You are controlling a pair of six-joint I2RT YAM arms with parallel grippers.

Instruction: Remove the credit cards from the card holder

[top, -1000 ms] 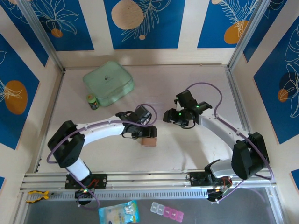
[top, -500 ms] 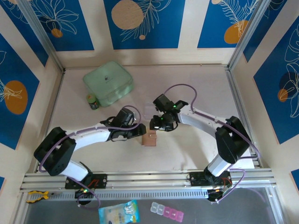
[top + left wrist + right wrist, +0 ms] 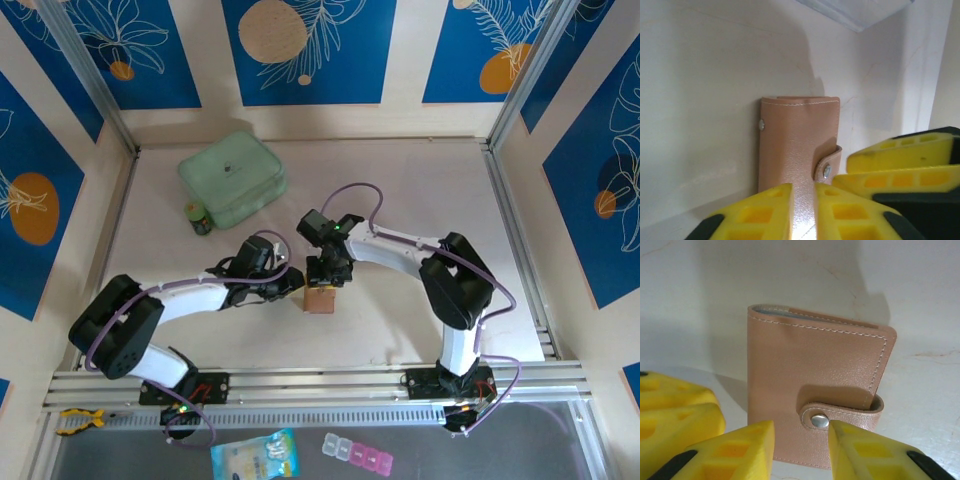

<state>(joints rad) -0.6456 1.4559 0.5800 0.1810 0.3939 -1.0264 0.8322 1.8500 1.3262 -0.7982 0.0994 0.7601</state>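
Tan leather sits in the middle of our picture: the card holder (image 3: 320, 299) lies mid-table with its snap tab (image 3: 840, 412) fastened and both grippers crowding it. Room first. A clear plastic box lies just beyond it, and bare table (image 3: 420, 190) stretches right of it, out to the metal side rail (image 3: 515, 230). The mint-green case (image 3: 232, 178) and the small jar (image 3: 200, 218) beside it sit well apart at far left.

Now the arms. The left arm sweeps low from its near-left base, elbow out to the left and forearm running right, which puts the left gripper (image 3: 290, 283) at the holder's left edge. From its wrist camera we see its fingers (image 3: 760, 210) nearly together over the leather, with a thin slit between them. They pinch nothing.

The right arm folds up from the near-right base and stretches left, so the right gripper (image 3: 328, 278) comes in on the holder's far side. Its fingers (image 3: 740, 450) stand apart, straddling the snap stud (image 3: 815, 420).
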